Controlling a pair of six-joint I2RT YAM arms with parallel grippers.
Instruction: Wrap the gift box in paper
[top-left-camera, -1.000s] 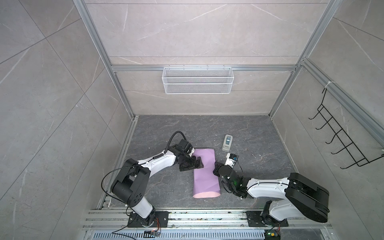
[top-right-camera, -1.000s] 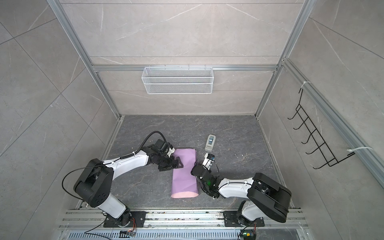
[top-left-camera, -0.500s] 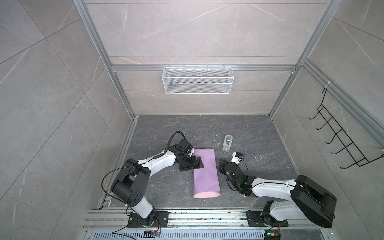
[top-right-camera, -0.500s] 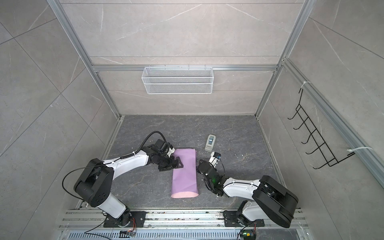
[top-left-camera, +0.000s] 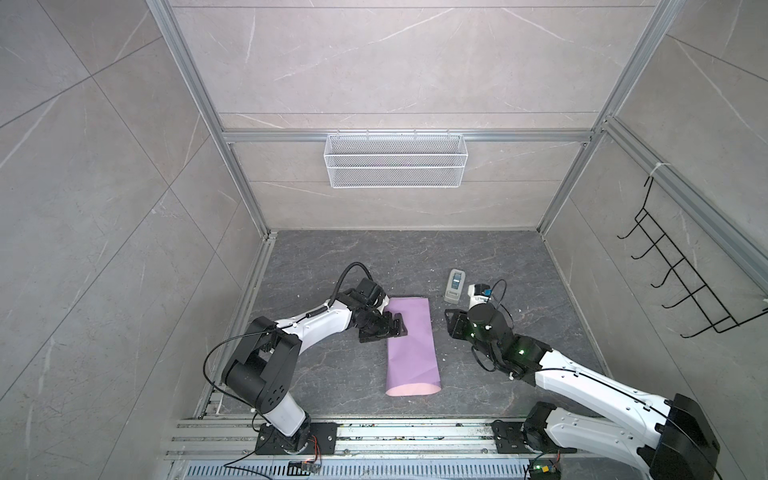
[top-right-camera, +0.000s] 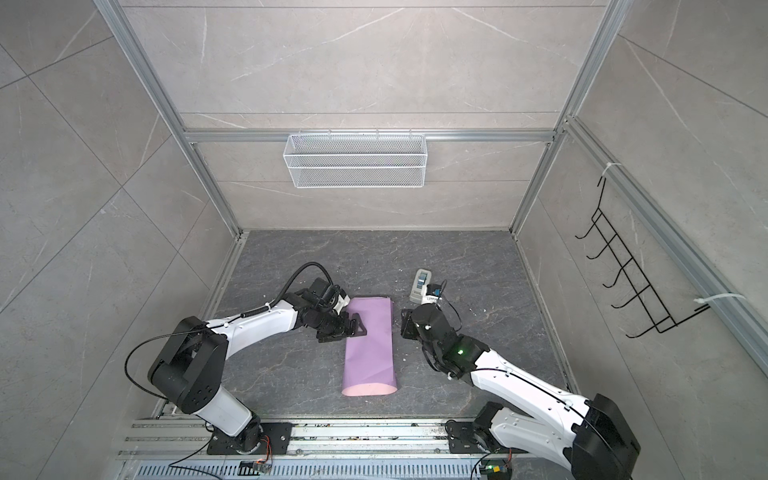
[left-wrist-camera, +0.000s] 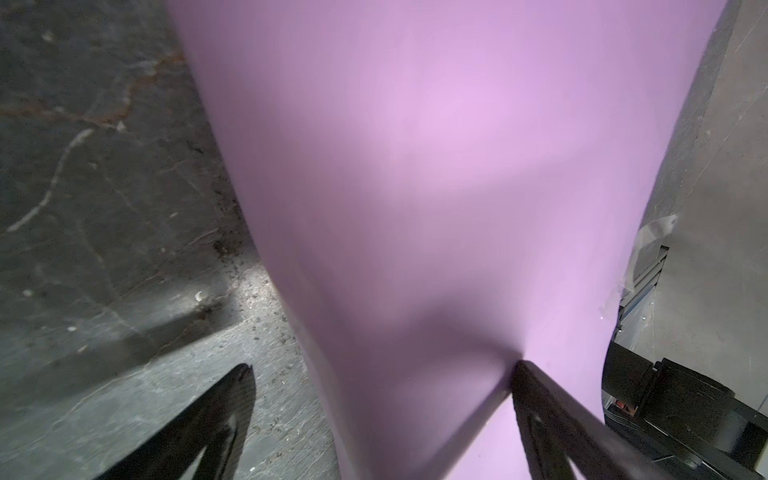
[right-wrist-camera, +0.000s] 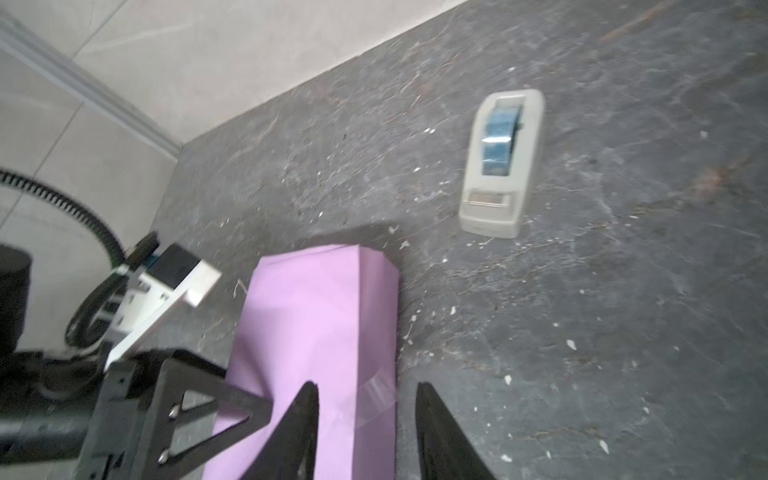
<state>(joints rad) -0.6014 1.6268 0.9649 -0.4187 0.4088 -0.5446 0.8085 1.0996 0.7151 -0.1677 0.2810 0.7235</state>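
The paper (top-left-camera: 411, 345) (top-right-camera: 370, 345) lies on the dark floor folded into a long lilac sleeve, its pink inner face showing at the near end. The gift box is hidden. My left gripper (top-left-camera: 384, 332) (left-wrist-camera: 382, 368) stands open. One finger (left-wrist-camera: 540, 399) presses down on top of the paper (left-wrist-camera: 436, 166); the other is over the floor beside it. My right gripper (top-left-camera: 449, 328) (right-wrist-camera: 366, 386) is open just off the right edge of the paper (right-wrist-camera: 320, 316), holding nothing. A clear tape strip (right-wrist-camera: 376, 395) sticks across that edge.
A grey-white tape dispenser (top-left-camera: 454, 285) (right-wrist-camera: 503, 166) sits on the floor behind my right gripper. A white wire basket (top-left-camera: 395, 166) hangs on the back wall. On the right wall hangs a black hook rack (top-left-camera: 681, 282). Small white scraps litter the floor.
My right gripper has drawn back to the right, off the paper's edge, and its jaws have spread apart. The left arm and the paper have stayed put.
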